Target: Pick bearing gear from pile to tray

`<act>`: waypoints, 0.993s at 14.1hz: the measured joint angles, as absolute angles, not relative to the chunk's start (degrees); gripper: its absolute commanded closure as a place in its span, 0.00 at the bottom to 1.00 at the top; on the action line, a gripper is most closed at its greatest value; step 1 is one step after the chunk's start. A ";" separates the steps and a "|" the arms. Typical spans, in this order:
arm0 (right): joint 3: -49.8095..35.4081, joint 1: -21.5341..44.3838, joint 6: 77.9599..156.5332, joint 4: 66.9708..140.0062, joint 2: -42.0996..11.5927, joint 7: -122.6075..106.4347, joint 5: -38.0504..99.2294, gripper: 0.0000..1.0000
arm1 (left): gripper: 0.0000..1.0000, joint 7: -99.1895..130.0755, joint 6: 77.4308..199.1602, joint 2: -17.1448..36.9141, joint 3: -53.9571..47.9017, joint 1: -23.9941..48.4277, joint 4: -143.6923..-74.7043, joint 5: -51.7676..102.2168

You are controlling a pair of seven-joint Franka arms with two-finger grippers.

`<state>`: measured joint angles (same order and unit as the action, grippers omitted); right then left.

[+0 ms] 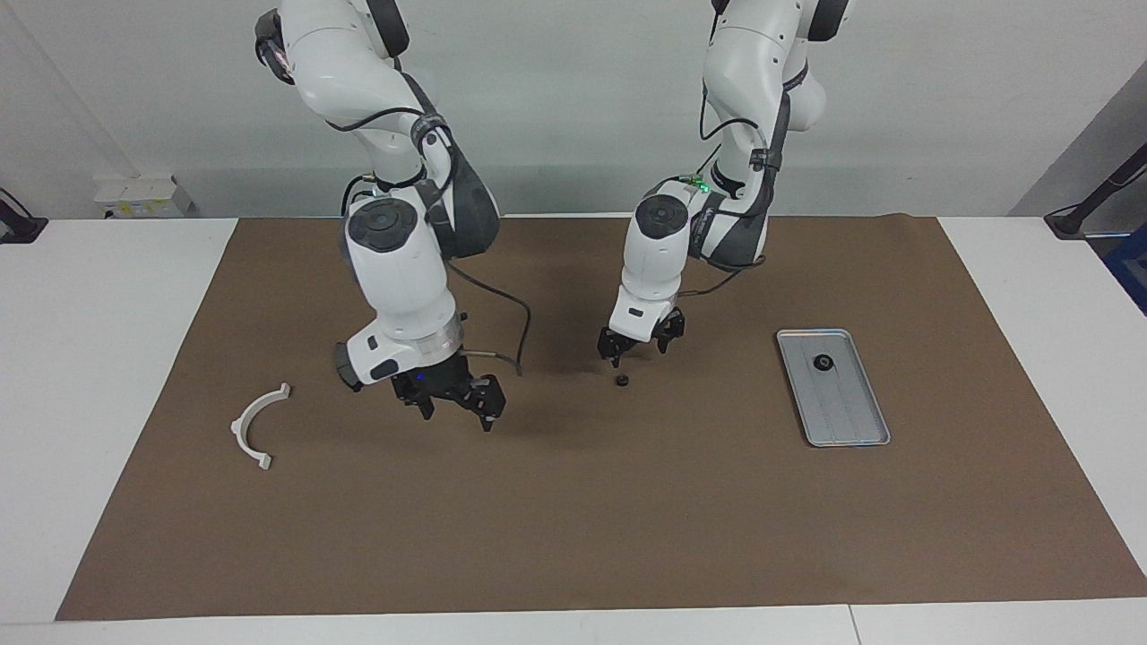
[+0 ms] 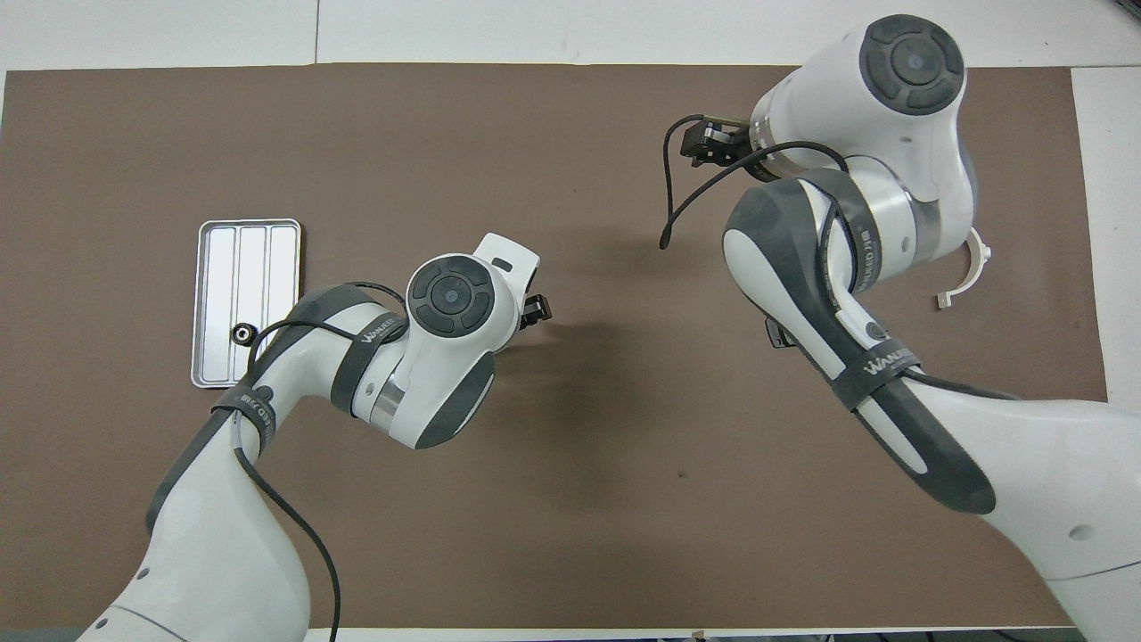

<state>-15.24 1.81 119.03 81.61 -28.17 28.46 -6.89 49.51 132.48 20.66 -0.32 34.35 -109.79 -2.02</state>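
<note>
White counter [image 1: 90, 358], brown mat [image 1: 627, 537] on top, grey wall at the robots' end.

Count: 2 gears, 1 tray, 1 arc, 2 pads partly showing, 2 arms.

Clock calls are in the facing view unless noted.

- loose black round gear [image 1: 620, 381]: flat on the mat mid-counter, round face up, no long axis to call. It sits at 7 o'clock of the left gripper [image 1: 638, 345], just under the tips and clear of them, with no contact. Overhead, the left wrist covers it.
- left gripper [image 2: 535, 310]: hangs low over that gear, fingers [image 1: 615, 355] spread wide and pointing down, nothing between them.
- second black round gear [image 1: 822, 362] [image 2: 242, 333]: flat in the shallow silver-grey metal tray [image 1: 847, 425] [image 2: 248, 250], bore up, near the end of the tray closest to the robots. Well apart from both sets of fingers.
- tray: toward the left arm's end of the counter, at 4 o'clock of the left gripper. Long axis runs 11 to 5; overhead it reads 12 to 6. Ribs follow the long axis.
- right gripper [image 1: 457, 403] [image 2: 704, 143]: over bare mat, fingers [image 1: 488, 414] wide, holding nothing. The loose gear is at 3 o'clock of it, well apart.
- white semicircular plastic arc [image 1: 258, 423] [image 2: 967, 276]: flat on the mat toward the right arm's end, at 9 o'clock of the right gripper, open side facing 4 o'clock.
- dark grey pad-shaped pieces [image 2: 772, 332]: only an edge of one shows overhead beside the right arm's forearm, and only part of the other in the facing view beside the right wrist. Orientation: cannot tell.
</note>
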 measured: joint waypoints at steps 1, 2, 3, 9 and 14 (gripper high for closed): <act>-15.24 0.53 118.11 81.61 -27.86 23.27 -6.89 0.00 | 0.03 49.64 132.86 21.87 -0.32 34.43 -108.67 -2.05; -15.23 -0.71 117.39 81.61 -27.48 18.69 -6.89 0.00 | 0.05 49.70 133.01 22.39 -0.32 34.46 -108.05 -2.09; -15.22 -2.00 116.86 81.61 -27.10 14.57 -6.89 0.00 | 0.06 49.74 133.09 22.52 -0.30 34.46 -107.77 -2.11; -12.10 -4.17 106.82 82.82 -17.12 6.36 -6.88 0.00 | 0.15 49.84 133.88 22.70 -0.29 34.55 -107.72 -2.22; -10.80 -3.97 92.22 85.82 -2.80 6.36 -4.59 0.00 | 0.54 50.76 136.08 22.98 -0.27 34.82 -108.78 -2.24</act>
<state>-10.80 -3.97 92.22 85.82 -2.80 6.36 -4.59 50.76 136.08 22.98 -0.27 34.82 -108.78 -2.24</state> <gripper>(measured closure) 0.000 0.282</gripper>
